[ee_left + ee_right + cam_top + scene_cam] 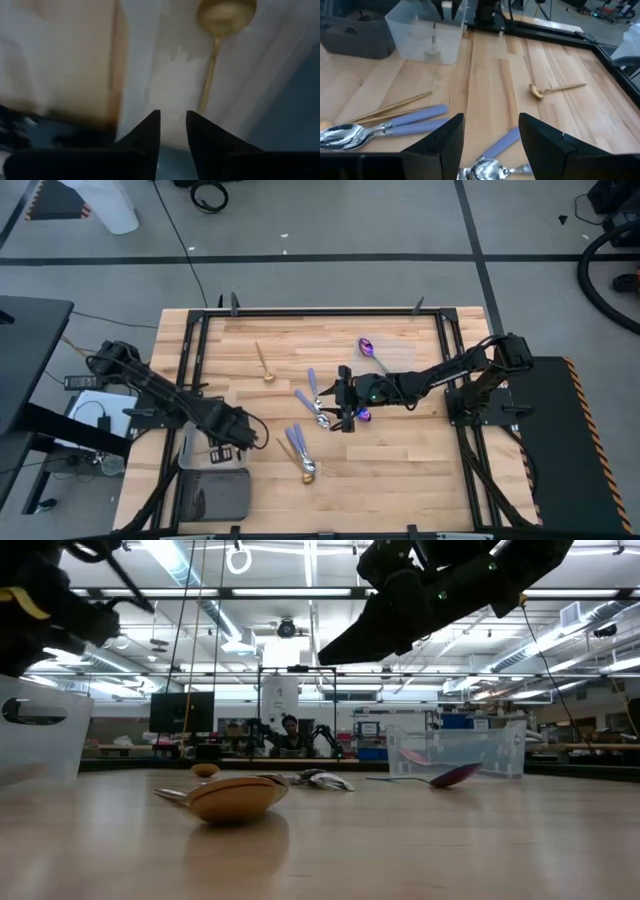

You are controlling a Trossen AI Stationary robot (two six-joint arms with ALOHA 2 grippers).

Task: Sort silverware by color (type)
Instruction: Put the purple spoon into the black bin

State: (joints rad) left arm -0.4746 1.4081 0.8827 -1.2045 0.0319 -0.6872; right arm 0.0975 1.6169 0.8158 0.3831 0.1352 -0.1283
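Wooden tabletop (pixel 400 470), silverware scattered mid-table between both arms.
Counted from above: two gold spoons (pixel 265 365), about four lavender-handled pieces (pixel 312 385), two purple spoons (pixel 368 348). Right gripper (pixel 343 402) hovers over the central cluster, fingers wide apart, empty. Left gripper (pixel 173 127), fingers slightly parted, empty, over a clear container (pixel 427 30); its wrist view shows another gold spoon (pixel 220 30) inside.
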